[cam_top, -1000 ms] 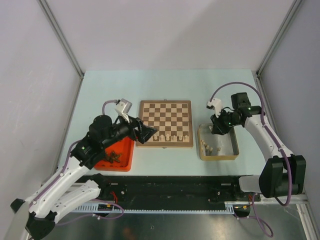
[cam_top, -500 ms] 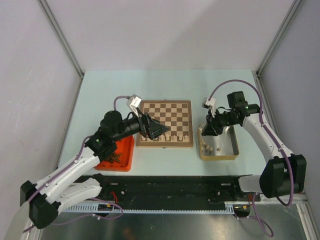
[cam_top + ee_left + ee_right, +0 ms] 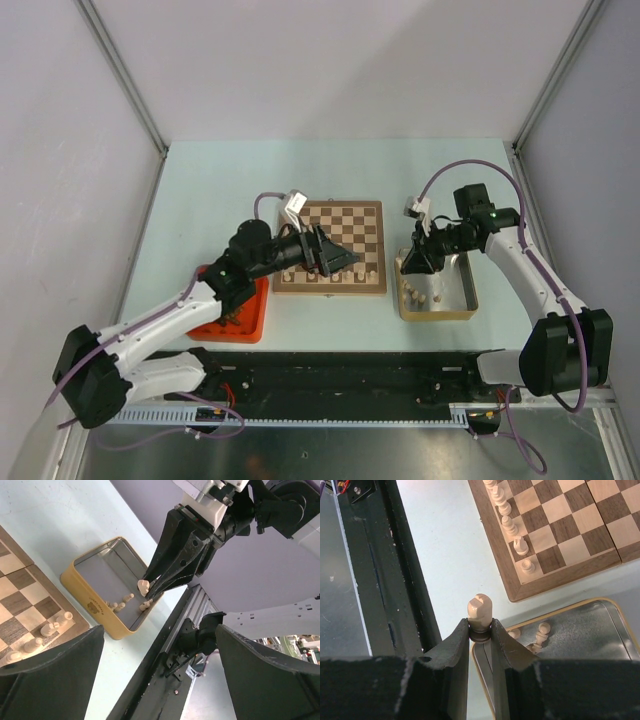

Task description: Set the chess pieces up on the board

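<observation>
On my overhead feed the right claw (image 3: 415,262) hangs over the left part of the gold tin (image 3: 437,316), which sits on the counter (image 3: 200,190) just beside the board's right edge. Its wrist camera shows the jaws pressed in on the base of one pale chess piece (image 3: 480,607). The piece stands upright between the fingertips, its notched head clear above them. From the other arm's camera I can see the same piece hanging above the tin's open interior, not touching the metal.

A few more pale pieces (image 3: 420,295) stand or lie in the near end of the tin.

The board (image 3: 360,230) lies flat in the middle of the counter. A row of pale pieces (image 3: 520,545) stands along its near edge, running up to the near right corner, one to a square; how far the row reaches to the left I cannot tell, since the left arm covers it from above.

The left claw (image 3: 345,262) reaches across the near half of the board, pointing toward the tin. Its fingers are spread wide apart with nothing between them. It sits high above the squares.

The red tray (image 3: 255,318) rests left of the board, partly under the left arm
</observation>
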Controlling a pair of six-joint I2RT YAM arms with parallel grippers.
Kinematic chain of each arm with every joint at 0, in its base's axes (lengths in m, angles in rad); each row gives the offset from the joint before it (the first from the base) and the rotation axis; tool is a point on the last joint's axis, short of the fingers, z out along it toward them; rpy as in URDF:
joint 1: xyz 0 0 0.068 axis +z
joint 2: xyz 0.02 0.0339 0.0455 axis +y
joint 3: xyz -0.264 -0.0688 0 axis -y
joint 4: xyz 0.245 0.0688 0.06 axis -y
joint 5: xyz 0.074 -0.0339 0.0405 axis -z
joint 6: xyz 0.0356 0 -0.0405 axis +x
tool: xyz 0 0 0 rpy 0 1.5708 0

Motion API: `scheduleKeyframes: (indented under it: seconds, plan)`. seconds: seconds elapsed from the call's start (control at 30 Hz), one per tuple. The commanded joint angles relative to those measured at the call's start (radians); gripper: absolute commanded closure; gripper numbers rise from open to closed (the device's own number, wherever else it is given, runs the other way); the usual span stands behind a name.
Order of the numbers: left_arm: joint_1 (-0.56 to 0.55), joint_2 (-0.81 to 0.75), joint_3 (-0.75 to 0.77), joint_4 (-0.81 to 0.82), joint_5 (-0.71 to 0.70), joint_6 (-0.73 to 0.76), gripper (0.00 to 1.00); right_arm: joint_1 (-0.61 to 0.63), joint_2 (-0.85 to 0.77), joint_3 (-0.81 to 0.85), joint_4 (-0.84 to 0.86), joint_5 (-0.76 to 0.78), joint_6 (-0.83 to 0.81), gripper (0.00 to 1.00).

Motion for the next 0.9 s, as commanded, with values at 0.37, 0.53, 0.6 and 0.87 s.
scheduleKeyframes:
  seconds: [0.37,0.53,0.6,0.87]
  plan:
    - [-0.080,0.254,0.140,0.121,-0.094,-0.123,0.13,0.038,-0.005,0.011,-0.009,-0.046,-0.022,0.88]
    - [-0.099,0.314,0.162,0.119,-0.154,-0.213,0.13,0.051,-0.011,0.005,0.007,-0.018,-0.012,0.88]
    - [-0.102,0.322,0.157,0.118,-0.165,-0.249,0.13,0.057,-0.017,-0.001,0.033,0.009,0.002,0.89]
    - [-0.105,0.293,0.139,0.044,-0.260,-0.468,0.11,0.197,-0.081,-0.024,0.168,0.239,0.053,0.88]
